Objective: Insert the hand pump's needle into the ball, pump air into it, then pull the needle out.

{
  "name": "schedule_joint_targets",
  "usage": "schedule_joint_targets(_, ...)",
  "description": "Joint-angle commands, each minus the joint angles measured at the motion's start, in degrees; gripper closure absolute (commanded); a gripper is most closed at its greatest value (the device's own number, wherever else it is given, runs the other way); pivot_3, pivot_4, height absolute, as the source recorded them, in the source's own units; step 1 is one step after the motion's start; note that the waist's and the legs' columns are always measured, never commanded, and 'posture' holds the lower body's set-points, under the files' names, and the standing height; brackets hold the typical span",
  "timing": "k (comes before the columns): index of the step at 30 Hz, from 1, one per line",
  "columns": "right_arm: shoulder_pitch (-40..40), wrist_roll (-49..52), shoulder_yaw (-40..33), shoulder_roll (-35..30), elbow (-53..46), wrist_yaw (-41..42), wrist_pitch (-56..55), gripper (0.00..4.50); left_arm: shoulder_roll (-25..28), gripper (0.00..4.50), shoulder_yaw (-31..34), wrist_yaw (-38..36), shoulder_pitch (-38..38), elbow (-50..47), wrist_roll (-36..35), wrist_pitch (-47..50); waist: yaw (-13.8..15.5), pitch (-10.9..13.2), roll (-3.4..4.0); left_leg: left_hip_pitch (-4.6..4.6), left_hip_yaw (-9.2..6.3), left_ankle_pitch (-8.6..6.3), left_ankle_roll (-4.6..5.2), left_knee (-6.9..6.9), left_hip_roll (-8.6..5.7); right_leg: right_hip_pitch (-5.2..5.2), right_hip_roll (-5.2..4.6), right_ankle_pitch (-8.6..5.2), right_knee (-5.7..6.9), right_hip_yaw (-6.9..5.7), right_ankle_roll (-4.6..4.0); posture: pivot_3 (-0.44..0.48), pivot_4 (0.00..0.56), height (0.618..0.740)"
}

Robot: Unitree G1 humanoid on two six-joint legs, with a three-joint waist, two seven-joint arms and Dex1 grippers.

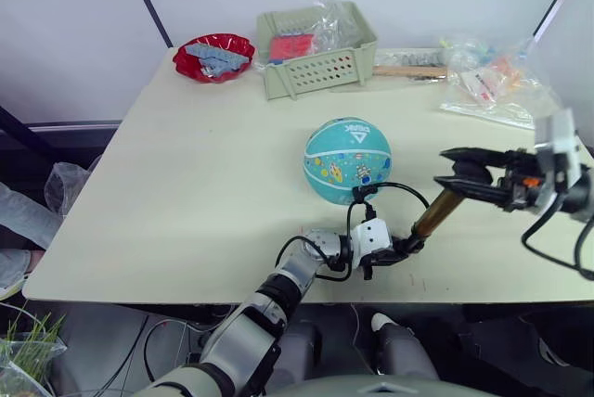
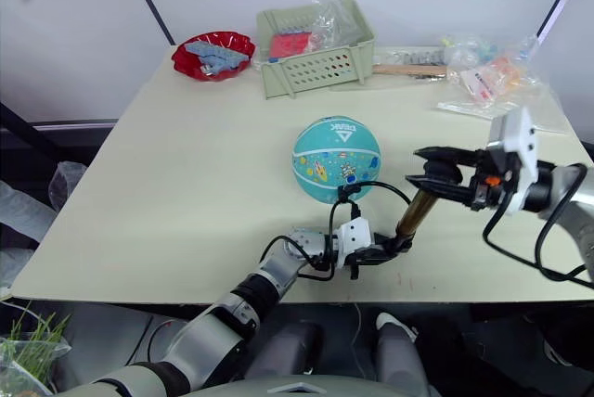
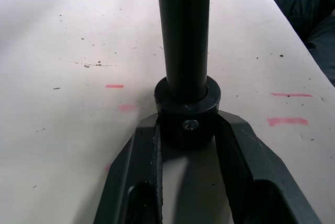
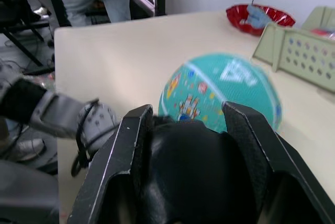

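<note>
Left tool (image 1: 401, 250) clamps slim gold hand pump (image 1: 438, 213); round teal ball (image 1: 347, 160) beside.

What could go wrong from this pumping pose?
The left claw pinches only the pump's bottom cap, so a hard stroke from the right claw on the handle could lever it loose. The ball sits free on the table and could roll, tugging the short hose and pulling or bending the needle.

Bright, even indoor light, soft shadows on the table (image 1: 186, 184), motion blur on the ball (image 4: 220, 96).
</note>
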Motion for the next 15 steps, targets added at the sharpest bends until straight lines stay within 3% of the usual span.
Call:
schedule_joint_targets(1,-3.51,6.0,-6.56,-2.32,-2.07,0.64,1.98,2.83,2.93,3.45,-1.77,-0.06,2.69,5.83,3.65,3.3,-0.02,0.02,-0.01,0.0,0.0,0.0,0.0,0.0,0.0,0.0,0.0,-0.05,0.0,0.0,0.08,0.0,0.15,0.74)
schedule_joint_targets(6,-8.69,10.33,-9.08,-5.83,-0.39,0.63,6.36,2.83,3.0,3.45,-1.88,-0.03,2.93,5.81,3.69,3.16,-0.07,0.1,0.12,0.02,0.07,0.0,0.0,0.01,0.01,0.0,-0.01,-0.07,0.0,0.05,0.15,0.0,0.15,0.74)
schedule_joint_targets(9,-10.4,12.12,-8.98,-4.67,-0.31,-0.75,7.39,2.83,3.04,3.45,-1.94,-0.04,3.15,5.67,3.7,3.14,-0.03,0.13,0.09,0.02,0.05,0.0,0.0,0.0,0.03,0.0,0.0,-0.08,0.0,0.03,0.13,0.0,0.15,0.74)
schedule_joint_targets(15,0.48,-0.28,-0.35,0.59,-3.17,-0.54,0.49,2.83,3.07,3.45,-2.14,-0.08,3.7,4.97,3.69,3.22,-0.09,-0.03,0.03,0.1,0.1,-0.01,0.01,-0.04,0.03,0.03,-0.01,-0.08,0.0,0.08,0.15,0.0,0.15,0.74)
